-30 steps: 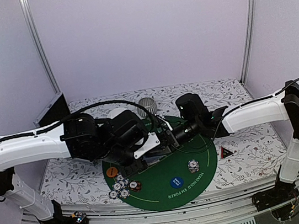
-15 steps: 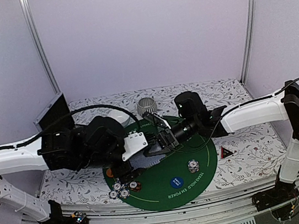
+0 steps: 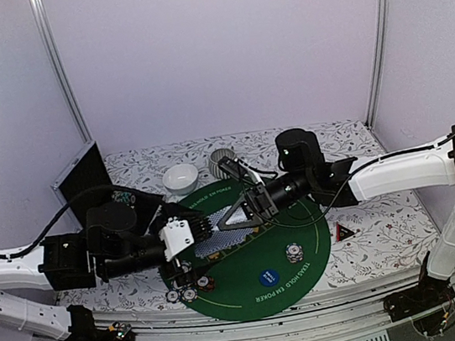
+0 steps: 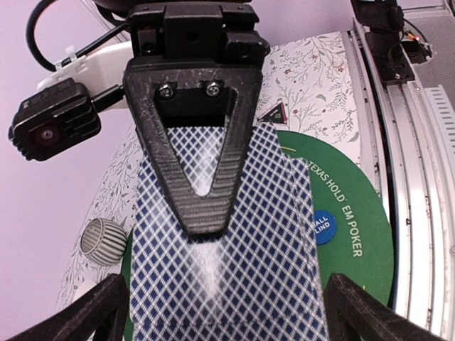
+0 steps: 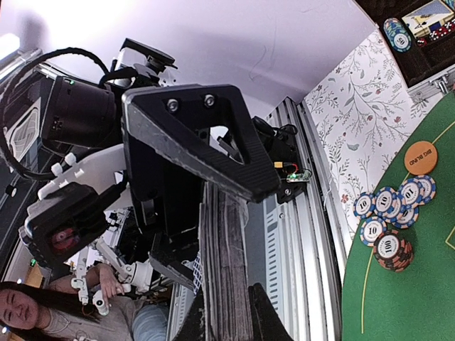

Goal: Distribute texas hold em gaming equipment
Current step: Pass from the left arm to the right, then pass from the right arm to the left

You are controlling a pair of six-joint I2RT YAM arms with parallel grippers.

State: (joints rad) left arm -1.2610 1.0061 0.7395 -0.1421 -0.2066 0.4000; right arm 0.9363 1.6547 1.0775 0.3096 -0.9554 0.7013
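Observation:
A deck of blue-checked playing cards [image 3: 213, 245] hangs over the left part of the green mat [image 3: 309, 271], with my right gripper [image 3: 229, 220] shut on its far end. In the right wrist view the deck [image 5: 229, 256] stands edge-on in my right gripper [image 5: 229, 316]. My left gripper [image 3: 203, 240] is open, its fingers straddling the deck's near end [image 4: 234, 277] without pinching it. Striped chips [image 3: 185, 289] cluster at the mat's front left, and one stack [image 3: 294, 252] sits right of centre. A blue disc [image 3: 267, 278] lies near the front, an orange disc [image 5: 421, 158] beside the chips, and a red-black triangle [image 3: 345, 230] off the mat's right.
A white bowl [image 3: 181, 178] and a striped grey bowl [image 3: 223, 159] stand behind the mat. An open black case [image 3: 84, 178] leans at the back left, with more chips [image 5: 398, 32] in it. Metal rails [image 3: 259, 336] run along the table's near edge.
My left gripper opened and rose a little. The right gripper closed on the deck, which now stays with it over the mat.

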